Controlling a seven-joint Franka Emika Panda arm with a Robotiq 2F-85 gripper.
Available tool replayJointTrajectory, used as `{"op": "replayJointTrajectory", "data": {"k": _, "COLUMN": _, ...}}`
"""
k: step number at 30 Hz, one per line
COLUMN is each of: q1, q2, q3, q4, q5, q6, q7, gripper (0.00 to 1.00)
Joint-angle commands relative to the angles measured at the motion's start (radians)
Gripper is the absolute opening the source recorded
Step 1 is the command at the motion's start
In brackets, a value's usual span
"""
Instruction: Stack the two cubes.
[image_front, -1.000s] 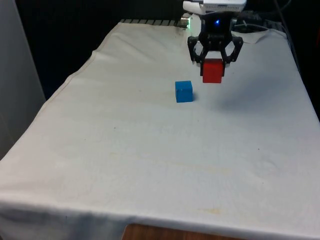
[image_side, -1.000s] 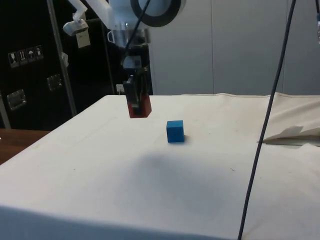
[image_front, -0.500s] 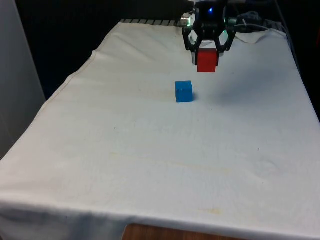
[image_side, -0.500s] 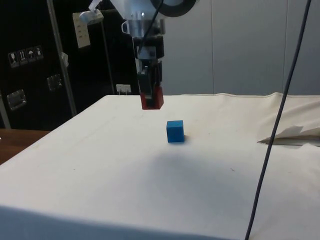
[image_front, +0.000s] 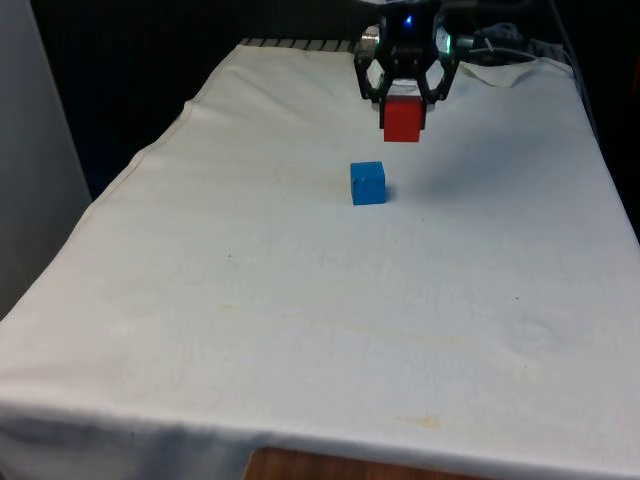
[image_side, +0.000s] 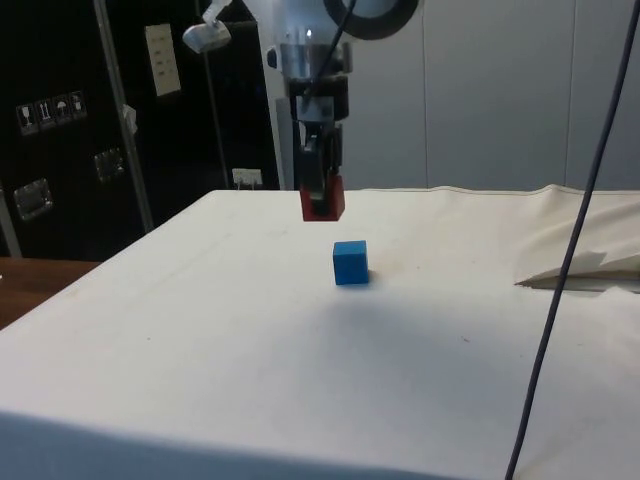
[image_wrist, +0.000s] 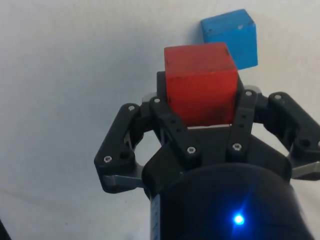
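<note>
Hanging in tool (image_front: 404, 98): red cube (image_front: 403, 121).

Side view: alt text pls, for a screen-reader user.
The end effector holds a red cube in the air above the white cloth, close to a blue cube sitting on the cloth but not directly over it. Dark cabinets stand behind the table.

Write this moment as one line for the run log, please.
phase: carry | claw: shut on red cube, in air | blue cube: on white cloth, apart | stack: not yet done
</note>
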Motion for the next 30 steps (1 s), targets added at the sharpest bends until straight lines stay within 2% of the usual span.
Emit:
{"op": "replayJointTrajectory", "data": {"k": 1, "q1": -0.003, "q2": 0.002, "q3": -0.003, "q4": -0.016, "q5": 0.005, "q6": 0.034, "q7": -0.012, "gripper": 0.01}}
{"op": "replayJointTrajectory", "data": {"k": 5, "q1": -0.004, "q2": 0.009, "q3": -0.014, "q4": -0.044, "q5": 0.005, "q6": 0.087, "q7": -0.024, "gripper": 0.01}}
{"op": "replayJointTrajectory", "data": {"k": 6, "q1": -0.002, "q2": 0.006, "q3": -0.014, "q4": -0.039, "q5": 0.0, "q6": 0.067, "q7": -0.016, "gripper": 0.01}}
{"op": "replayJointTrajectory", "data": {"k": 7, "q1": -0.005, "q2": 0.01, "q3": -0.017, "q4": -0.049, "q5": 0.006, "q6": 0.096, "q7": -0.028, "gripper": 0.01}}
{"op": "replayJointTrajectory", "data": {"k": 9, "q1": -0.006, "q2": 0.015, "q3": -0.025, "q4": -0.059, "q5": 0.009, "q6": 0.114, "q7": -0.042, "gripper": 0.01}}
{"op": "replayJointTrajectory", "data": {"k": 14, "q1": -0.01, "q2": 0.024, "q3": -0.043, "q4": -0.06, "q5": 0.008, "q6": 0.124, "q7": -0.066, "gripper": 0.01}}
{"op": "replayJointTrajectory", "data": {"k": 15, "q1": -0.007, "q2": 0.021, "q3": -0.044, "q4": -0.058, "q5": 0.0, "q6": 0.112, "q7": -0.055, "gripper": 0.01}}
{"op": "replayJointTrajectory", "data": {"k": 18, "q1": -0.012, "q2": 0.031, "q3": -0.056, "q4": -0.06, "q5": 0.008, "q6": 0.125, "q7": -0.083, "gripper": 0.01}}
{"op": "replayJointTrajectory", "data": {"k": 22, "q1": -0.01, "q2": 0.033, "q3": -0.066, "q4": -0.058, "q5": 0.0, "q6": 0.113, "q7": -0.084, "gripper": 0.01}}
{"op": "replayJointTrajectory", "data": {"k": 30, "q1": -0.012, "q2": 0.062, "q3": -0.078, "q4": -0.06, "q5": 0.006, "q6": 0.146, "q7": -0.109, "gripper": 0.01}}
